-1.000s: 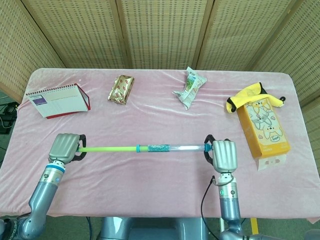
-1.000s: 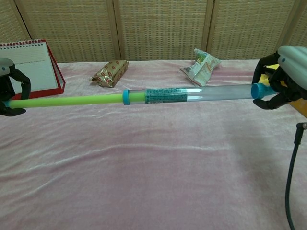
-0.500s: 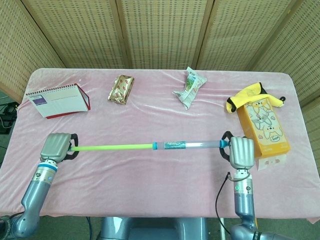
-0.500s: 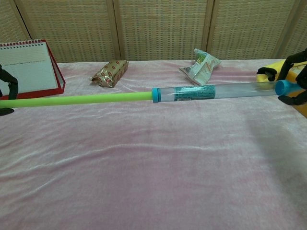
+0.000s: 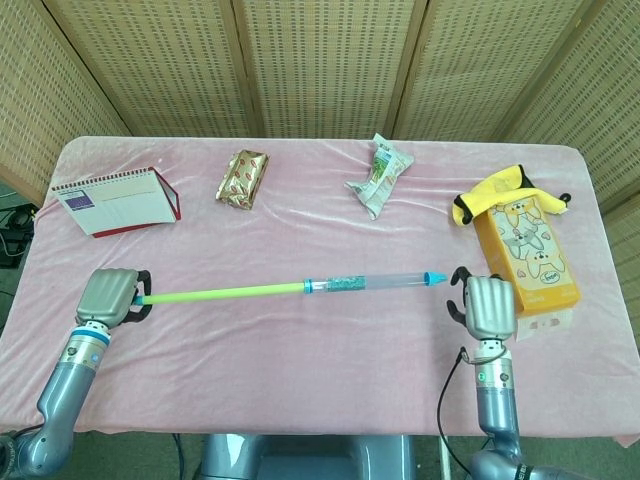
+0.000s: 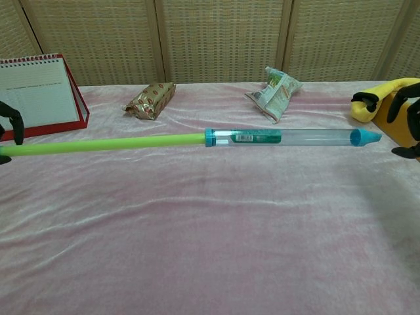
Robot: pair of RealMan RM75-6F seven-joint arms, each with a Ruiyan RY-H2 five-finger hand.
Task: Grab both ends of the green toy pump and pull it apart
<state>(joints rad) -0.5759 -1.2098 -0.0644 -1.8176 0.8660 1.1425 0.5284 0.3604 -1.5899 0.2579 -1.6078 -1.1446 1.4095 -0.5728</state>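
Note:
The toy pump lies drawn out across the pink table: a thin green rod [image 5: 220, 293] runs from the left into a clear tube [image 5: 370, 283] with blue caps. My left hand [image 5: 108, 296] grips the rod's left end; in the chest view only its dark fingers [image 6: 12, 125] show at the left edge. The tube's blue tip [image 5: 433, 277] is free. My right hand [image 5: 488, 305] sits a short way to the right of that tip with fingers apart, holding nothing. In the chest view its fingers [image 6: 408, 117] show at the right edge, clear of the blue tip [image 6: 364, 137].
A desk calendar [image 5: 115, 200] stands at the back left, with a gold snack pack [image 5: 243, 178] and a green-white packet [image 5: 380, 175] along the back. A yellow box [image 5: 527, 255] with a yellow soft toy [image 5: 490, 192] lies just beyond my right hand.
The hands moved apart and the green rod slid further out of the tube. My right hand then let go of the blue tip and drew off right; the tube shifted back left.

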